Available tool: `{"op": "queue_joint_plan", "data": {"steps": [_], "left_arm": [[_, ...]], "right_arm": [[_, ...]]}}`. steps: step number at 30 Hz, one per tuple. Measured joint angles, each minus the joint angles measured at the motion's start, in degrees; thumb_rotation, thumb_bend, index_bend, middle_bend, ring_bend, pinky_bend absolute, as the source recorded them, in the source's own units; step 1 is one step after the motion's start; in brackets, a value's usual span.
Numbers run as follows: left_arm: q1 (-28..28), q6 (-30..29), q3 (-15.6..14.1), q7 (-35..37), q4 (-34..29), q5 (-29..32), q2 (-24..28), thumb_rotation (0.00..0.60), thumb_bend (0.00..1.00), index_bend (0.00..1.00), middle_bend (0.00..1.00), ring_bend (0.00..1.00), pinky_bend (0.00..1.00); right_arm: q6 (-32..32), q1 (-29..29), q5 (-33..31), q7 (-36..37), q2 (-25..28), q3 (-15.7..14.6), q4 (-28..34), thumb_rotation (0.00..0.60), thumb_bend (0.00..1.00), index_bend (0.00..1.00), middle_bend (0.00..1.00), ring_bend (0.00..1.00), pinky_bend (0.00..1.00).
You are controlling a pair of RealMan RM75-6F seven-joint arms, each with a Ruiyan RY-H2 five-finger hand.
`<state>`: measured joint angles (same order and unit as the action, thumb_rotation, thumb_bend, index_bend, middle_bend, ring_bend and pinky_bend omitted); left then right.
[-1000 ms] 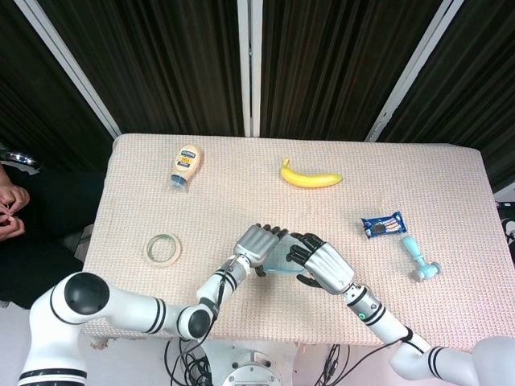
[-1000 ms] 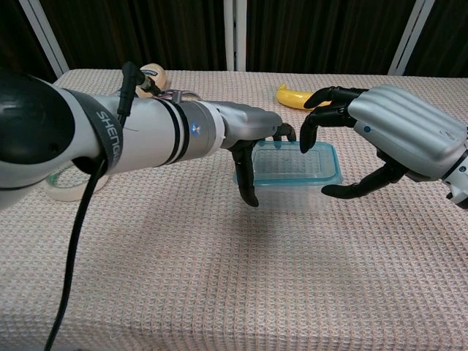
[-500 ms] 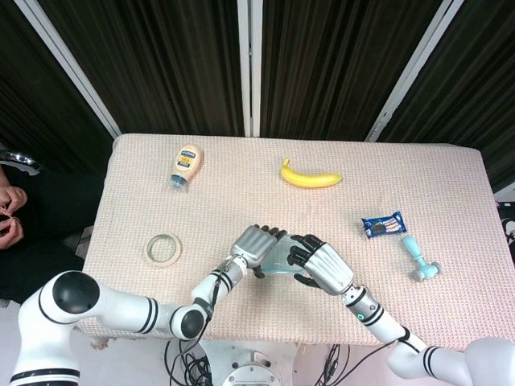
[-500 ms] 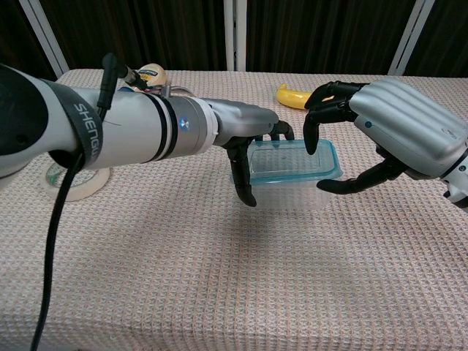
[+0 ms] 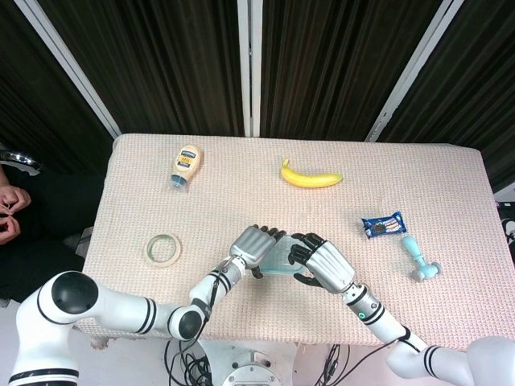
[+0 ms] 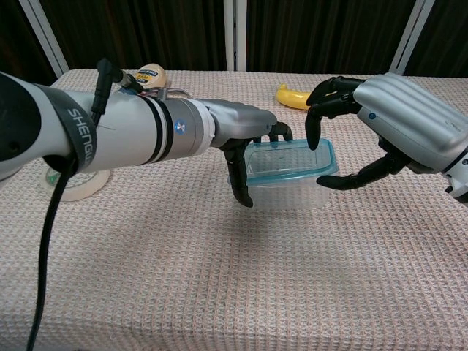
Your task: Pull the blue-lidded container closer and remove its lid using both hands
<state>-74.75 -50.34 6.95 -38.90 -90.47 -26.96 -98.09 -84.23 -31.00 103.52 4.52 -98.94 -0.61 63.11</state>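
Observation:
The clear container (image 6: pixel 281 191) with its blue lid (image 6: pixel 289 157) sits near the table's front middle, between both hands; it is also visible in the head view as the container (image 5: pixel 278 259). My left hand (image 6: pixel 245 139) grips its left end, with fingers over the far rim and the thumb down the near side. My right hand (image 6: pixel 387 124) holds the lid's right end, fingertips on top and thumb under the edge. The head view shows the left hand (image 5: pixel 256 245) and right hand (image 5: pixel 322 264) covering most of the container. The lid looks slightly tilted.
A banana (image 5: pixel 310 177) lies behind the container. A mayonnaise bottle (image 5: pixel 186 165) lies at the back left and a tape roll (image 5: pixel 163 249) at the left. A blue snack packet (image 5: pixel 383 225) and a teal tool (image 5: pixel 420 259) lie to the right.
The container has stayed nearly in place between the hands. The right hand has risen slightly, lifting the lid's right end, which now looks a little tilted.

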Motion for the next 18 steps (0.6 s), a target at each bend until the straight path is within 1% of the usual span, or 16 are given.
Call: {"op": "queue_joint_plan", "data": {"steps": [8,14,16,18], "left_arm": [[0.01,-0.63,-0.28,-0.78,0.47,-0.39,-0.5,0.6,0.0,0.15,0.28,0.19,0.25],[0.02,-1.01,-0.27,-1.25,0.24,-0.9,-0.58,0.6,0.0,0.15,0.27,0.19,0.25],[0.08,-1.03,-0.18,-1.23,-0.05,-1.09,-0.55,0.6,0.0,0.14,0.26,0.17,0.23],[0.11,-0.79,-0.04,-1.1,-0.27,-1.09,-0.42,0.6,0.0,0.09,0.23,0.13,0.18]], "right_arm": [[0.42,0.17,-0.65,1.37,0.81,-0.05,1.61,0.6,0.47,0.55,0.49,0.25,0.39],[0.34,0.41,-1.02,0.23,1.55,0.23,2.61,0.6,0.47,0.56,0.49,0.25,0.39],[0.33,0.4,-0.95,-0.63,1.26,0.31,2.11,0.6,0.48,0.57,0.49,0.25,0.39],[0.53,0.27,-0.78,-1.0,0.66,0.27,1.32,0.6,0.5,0.57,0.49,0.25,0.39]]}}
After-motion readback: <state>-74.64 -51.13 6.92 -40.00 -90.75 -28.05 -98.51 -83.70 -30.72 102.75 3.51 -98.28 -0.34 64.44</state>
